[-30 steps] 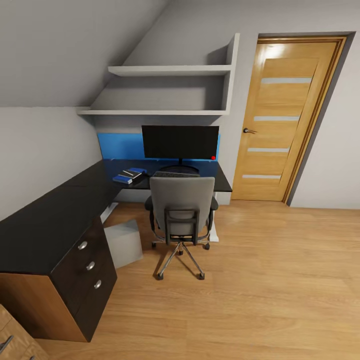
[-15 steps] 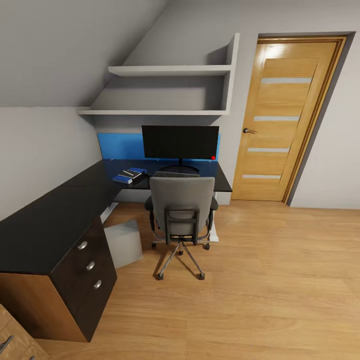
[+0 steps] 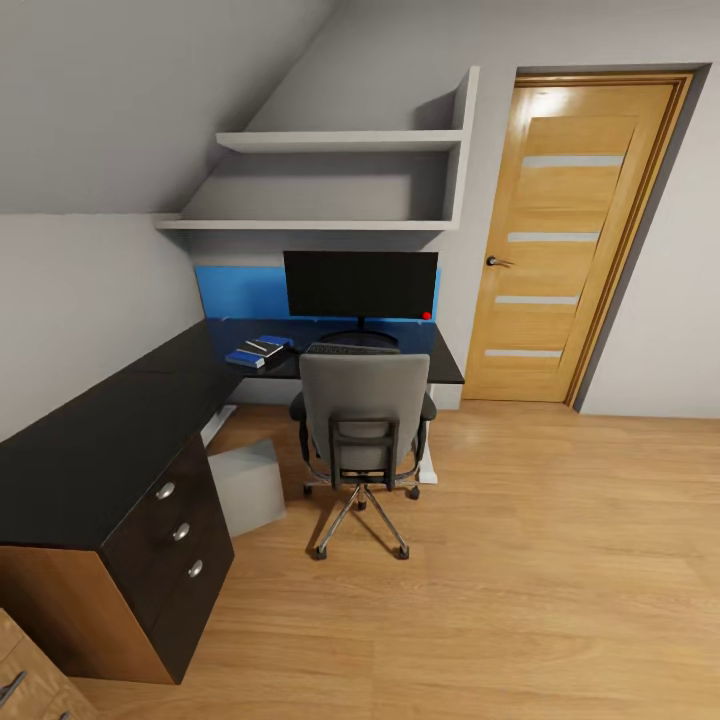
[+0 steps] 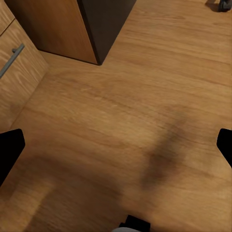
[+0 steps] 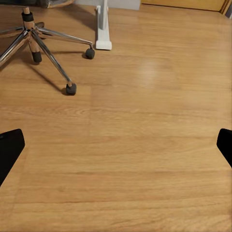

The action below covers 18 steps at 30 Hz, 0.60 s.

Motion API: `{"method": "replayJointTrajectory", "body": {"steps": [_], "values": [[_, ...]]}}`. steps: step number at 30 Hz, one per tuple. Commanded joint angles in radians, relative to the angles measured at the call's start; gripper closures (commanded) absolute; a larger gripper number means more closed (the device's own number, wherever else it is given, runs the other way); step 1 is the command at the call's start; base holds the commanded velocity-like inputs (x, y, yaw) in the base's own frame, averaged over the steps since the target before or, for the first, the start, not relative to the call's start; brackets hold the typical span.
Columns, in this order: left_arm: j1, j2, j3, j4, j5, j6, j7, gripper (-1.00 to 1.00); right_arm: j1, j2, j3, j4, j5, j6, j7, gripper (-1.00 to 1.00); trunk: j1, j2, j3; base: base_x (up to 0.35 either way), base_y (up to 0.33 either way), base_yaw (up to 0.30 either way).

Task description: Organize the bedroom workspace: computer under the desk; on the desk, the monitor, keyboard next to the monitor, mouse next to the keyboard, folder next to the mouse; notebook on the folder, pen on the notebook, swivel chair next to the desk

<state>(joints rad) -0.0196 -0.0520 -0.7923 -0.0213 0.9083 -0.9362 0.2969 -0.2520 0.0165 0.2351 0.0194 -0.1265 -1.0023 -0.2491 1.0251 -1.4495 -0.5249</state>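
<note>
Jaws of both grippers spread wide, empty, pointing down over the wooden floor [image 5: 145, 145].

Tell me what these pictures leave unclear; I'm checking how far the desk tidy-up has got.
- Head view: the swivel chair back hides its seat and most of the keyboard.
- Head view: the blue stack on the desk is too small to separate into items; no mouse can be picked out.
- Left wrist view: the left hand is cut off by the edges.
- Right wrist view: so is the right hand.
</note>
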Motion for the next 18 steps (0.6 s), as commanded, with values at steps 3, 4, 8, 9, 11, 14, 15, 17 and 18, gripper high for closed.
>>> {"method": "replayJointTrajectory", "body": {"steps": [3, 4, 8, 9, 11, 14, 15, 17, 18], "values": [[0.0, 0.0, -0.008, 0.0, 0.0, -0.001, 0.01, -1.0, -0.001, 0.0, 0.009, 0.002, -0.01, -0.004, 0.0, -1.0, 0.0, -0.001, -0.001, 0.0, 0.0, 0.0], [0.0, 0.0, -0.008, 0.0, 0.0, -0.001, 0.01, -1.0, -0.001, 0.0, 0.009, 0.002, -0.01, -0.004, 0.0, -1.0, 0.0, -0.001, -0.001, 0.0, 0.0, 0.0], [0.0, 0.0, -0.008, 0.0, 0.0, -0.001, 0.01, -1.0, -0.001, 0.0, 0.009, 0.002, -0.01, -0.004, 0.0, -1.0, 0.0, -0.001, -0.001, 0.0, 0.0, 0.0], [0.0, 0.0, -0.008, 0.0, 0.0, -0.001, 0.01, -1.0, -0.001, 0.0, 0.009, 0.002, -0.01, -0.004, 0.0, -1.0, 0.0, -0.001, -0.001, 0.0, 0.0, 0.0], [0.0, 0.0, -0.008, 0.0, 0.0, -0.001, 0.01, -1.0, -0.001, 0.0, 0.009, 0.002, -0.01, -0.004, 0.0, -1.0, 0.0, -0.001, -0.001, 0.0, 0.0, 0.0], [0.0, 0.0, -0.008, 0.0, 0.0, -0.001, 0.01, -1.0, -0.001, 0.0, 0.009, 0.002, -0.01, -0.004, 0.0, -1.0, 0.0, -0.001, -0.001, 0.0, 0.0, 0.0], [0.0, 0.0, -0.008, 0.0, 0.0, -0.001, 0.01, -1.0, -0.001, 0.0, 0.009, 0.002, -0.01, -0.004, 0.0, -1.0, 0.0, -0.001, -0.001, 0.0, 0.0, 0.0], [0.0, 0.0, -0.008, 0.0, 0.0, -0.001, 0.01, -1.0, -0.001, 0.0, 0.009, 0.002, -0.01, -0.004, 0.0, -1.0, 0.0, -0.001, -0.001, 0.0, 0.0, 0.0], [0.0, 0.0, -0.008, 0.0, 0.0, -0.001, 0.01, -1.0, -0.001, 0.0, 0.009, 0.002, -0.01, -0.004, 0.0, -1.0, 0.0, -0.001, -0.001, 0.0, 0.0, 0.0]]}}
